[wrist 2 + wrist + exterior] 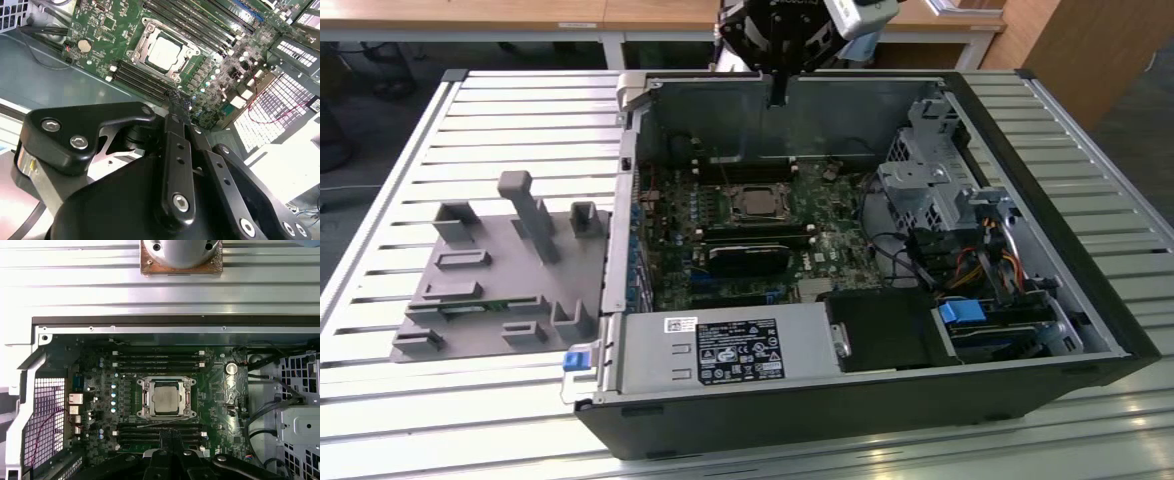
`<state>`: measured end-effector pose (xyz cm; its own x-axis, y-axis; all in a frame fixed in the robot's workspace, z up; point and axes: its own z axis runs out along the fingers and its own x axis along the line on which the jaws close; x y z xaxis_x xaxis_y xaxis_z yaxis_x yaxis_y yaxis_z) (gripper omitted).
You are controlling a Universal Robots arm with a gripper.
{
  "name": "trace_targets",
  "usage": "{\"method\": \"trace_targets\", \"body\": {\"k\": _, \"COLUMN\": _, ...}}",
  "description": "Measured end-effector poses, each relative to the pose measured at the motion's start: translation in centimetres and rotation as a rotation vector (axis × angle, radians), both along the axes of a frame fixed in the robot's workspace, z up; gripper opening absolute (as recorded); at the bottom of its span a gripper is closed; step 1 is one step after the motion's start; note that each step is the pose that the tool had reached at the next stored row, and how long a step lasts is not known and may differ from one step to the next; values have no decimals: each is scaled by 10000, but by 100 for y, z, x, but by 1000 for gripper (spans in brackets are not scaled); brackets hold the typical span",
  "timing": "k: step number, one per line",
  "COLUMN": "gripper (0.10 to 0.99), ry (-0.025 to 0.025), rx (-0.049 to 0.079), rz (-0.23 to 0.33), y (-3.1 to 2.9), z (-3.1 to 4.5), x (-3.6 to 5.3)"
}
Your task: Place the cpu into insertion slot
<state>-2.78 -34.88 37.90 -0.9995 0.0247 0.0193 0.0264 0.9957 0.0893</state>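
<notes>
Presently, the cpu (pixel 166 399) sits in the insertion slot (pixel 146 399). The gripper (pixel 778 100), closed and empty, hangs over the open case (pixel 1034 190) on a slatted metal bench (pixel 520 110); wooden desks (pixel 480 12) stand beyond.

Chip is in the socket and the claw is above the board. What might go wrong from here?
The silvery square cpu lies inside the metal-framed insertion slot, but whether it sits flat is unclear; a nudge may skew it. The black claw hangs over the long black memory slots; a careless descent might strike them.
</notes>
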Motion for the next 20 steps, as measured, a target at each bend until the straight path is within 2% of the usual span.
{"method": "trace_targets", "body": {"k": 17, "gripper": 114, "ry": 0, "rx": 0, "rz": 0, "y": 0, "z": -7, "x": 0}}
{"method": "trace_targets", "body": {"k": 18, "gripper": 173, "ry": 0, "rx": -1, "rz": 0, "y": 0, "z": -7, "x": 0}}
{"method": "trace_targets", "body": {"k": 19, "gripper": 173, "ry": 1, "rx": -1, "rz": 0, "y": 0, "z": -8, "x": 0}}
{"method": "trace_targets", "body": {"k": 20, "gripper": 239, "ry": 0, "rx": 0, "rz": 0, "y": 0, "z": -8, "x": 0}}
